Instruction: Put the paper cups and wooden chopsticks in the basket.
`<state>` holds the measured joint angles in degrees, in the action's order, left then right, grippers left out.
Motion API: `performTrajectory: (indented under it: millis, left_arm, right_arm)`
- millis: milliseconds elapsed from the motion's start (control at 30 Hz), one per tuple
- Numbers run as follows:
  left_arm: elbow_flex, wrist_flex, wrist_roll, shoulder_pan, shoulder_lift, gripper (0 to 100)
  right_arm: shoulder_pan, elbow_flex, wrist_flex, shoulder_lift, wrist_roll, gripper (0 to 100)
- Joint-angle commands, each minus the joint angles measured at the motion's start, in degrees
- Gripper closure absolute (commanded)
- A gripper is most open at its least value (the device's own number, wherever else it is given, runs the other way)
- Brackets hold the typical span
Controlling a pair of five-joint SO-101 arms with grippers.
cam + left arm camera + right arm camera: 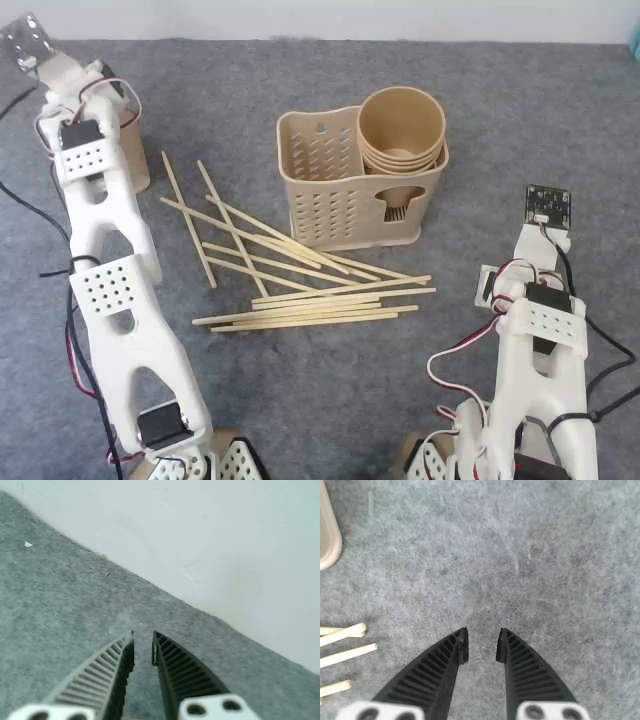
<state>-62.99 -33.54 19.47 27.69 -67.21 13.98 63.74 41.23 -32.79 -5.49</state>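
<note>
A tan slotted basket (320,200) stands mid-table, with a stack of paper cups (400,125) in its right compartment. Several wooden chopsticks (300,300) lie scattered on the carpet in front of it and to its left. One more paper cup (137,150) stands at the far left, partly hidden behind the left arm (85,160). My left gripper (142,637) is raised near that cup and points at the back wall; a narrow gap holds nothing. My right gripper (482,640) hangs over bare carpet right of the basket, slightly open and empty, with chopstick ends (347,652) beside it.
Grey carpet covers the table up to a white wall (225,540) at the back. A corner of the basket (327,535) shows in the right wrist view. The right arm (540,330) stands at the front right. Cables trail beside both arm bases.
</note>
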Motion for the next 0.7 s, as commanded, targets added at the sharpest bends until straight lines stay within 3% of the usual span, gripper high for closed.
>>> performTrajectory:
  millis: [0,167,367,500,667]
  left_arm:
    - [-10.6,0.6,-3.0,1.0,-4.9,94]
    - [-19.3,-12.0,-9.0,1.2,-10.4,94]
    - [-33.8,-37.9,-16.7,0.0,-10.5,94]
    - [-32.6,-53.6,-24.3,-2.7,-6.1,94]
    - [-32.7,-67.0,-25.4,-3.4,0.0,94]
  right_arm:
    - [-0.4,-0.4,-0.9,0.0,-0.7,89.1]
    - [-0.4,-0.4,-0.9,0.0,-0.7,89.0]
    - [-0.4,-0.4,-0.9,0.0,-0.8,89.0]
    - [-0.4,-0.4,-0.9,0.0,-2.5,89.0]
    - [-0.4,-0.4,-0.9,0.0,-2.9,89.2]
